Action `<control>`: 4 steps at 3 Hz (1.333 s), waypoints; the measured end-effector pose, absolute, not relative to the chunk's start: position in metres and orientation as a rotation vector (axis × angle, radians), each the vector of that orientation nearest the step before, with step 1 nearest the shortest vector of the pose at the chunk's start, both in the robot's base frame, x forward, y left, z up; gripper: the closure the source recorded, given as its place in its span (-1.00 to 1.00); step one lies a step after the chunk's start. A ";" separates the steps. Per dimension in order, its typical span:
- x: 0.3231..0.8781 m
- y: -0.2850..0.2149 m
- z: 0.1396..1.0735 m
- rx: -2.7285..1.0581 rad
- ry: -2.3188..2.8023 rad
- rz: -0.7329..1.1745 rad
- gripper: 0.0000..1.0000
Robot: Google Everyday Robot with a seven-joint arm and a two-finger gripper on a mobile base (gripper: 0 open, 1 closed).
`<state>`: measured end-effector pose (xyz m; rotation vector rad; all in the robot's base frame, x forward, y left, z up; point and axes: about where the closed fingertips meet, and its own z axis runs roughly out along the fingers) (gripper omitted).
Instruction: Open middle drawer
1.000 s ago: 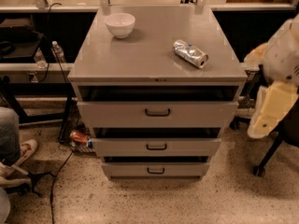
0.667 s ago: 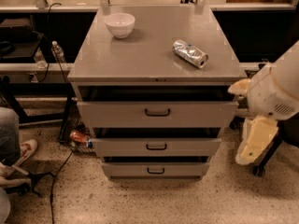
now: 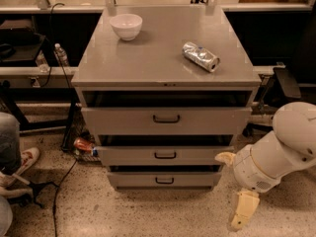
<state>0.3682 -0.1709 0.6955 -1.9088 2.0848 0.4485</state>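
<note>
Hovering low, my gripper (image 3: 231,190), fingers spread wide and empty, sits just beside the right end of the middle drawer (image 3: 128,156).

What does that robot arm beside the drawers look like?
The arm is smooth, glossy white, built from fat rounded sections with a ringed joint. Its gripper, low beside the cabinet near the floor, is pale cream. No cables or markings show.
</note>
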 end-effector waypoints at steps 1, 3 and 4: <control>0.368 -0.171 0.695 -1.909 2.085 0.449 -1.00; 0.397 -0.170 0.633 -1.875 2.042 0.381 -1.00; 0.419 -0.164 0.605 -1.834 1.982 0.289 -1.00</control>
